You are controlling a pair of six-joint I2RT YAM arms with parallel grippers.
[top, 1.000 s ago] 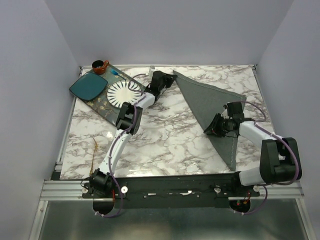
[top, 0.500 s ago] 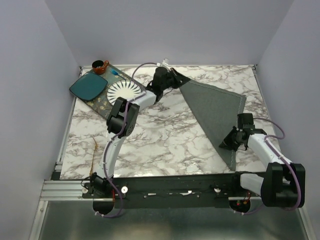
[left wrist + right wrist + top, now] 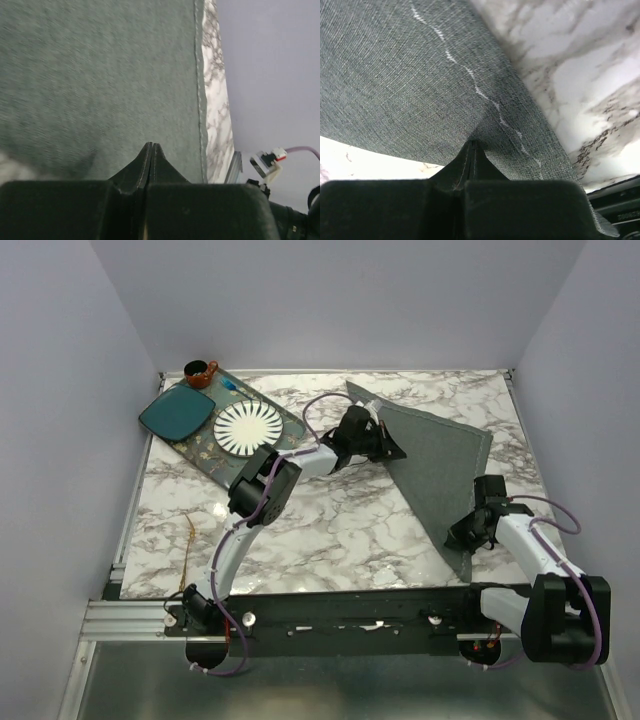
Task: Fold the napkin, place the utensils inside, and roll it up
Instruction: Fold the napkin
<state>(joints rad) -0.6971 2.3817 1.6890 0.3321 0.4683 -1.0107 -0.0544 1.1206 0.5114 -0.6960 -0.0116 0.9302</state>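
Top external, left tool (image 3: 393,448) above the napkin and right tool (image 3: 458,537) at its near end (both pressed shut), marble table (image 3: 340,530) open leftward.

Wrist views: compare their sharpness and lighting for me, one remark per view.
Left wrist: the napkin has a smeared, soft weave, with only the hem stitching at right readable, and the left pincer is a near-black silhouette. Right wrist: the napkin's threads and pale stitch line are crisp near the right pincer, while the marble table beyond looks bright and slightly washed out.
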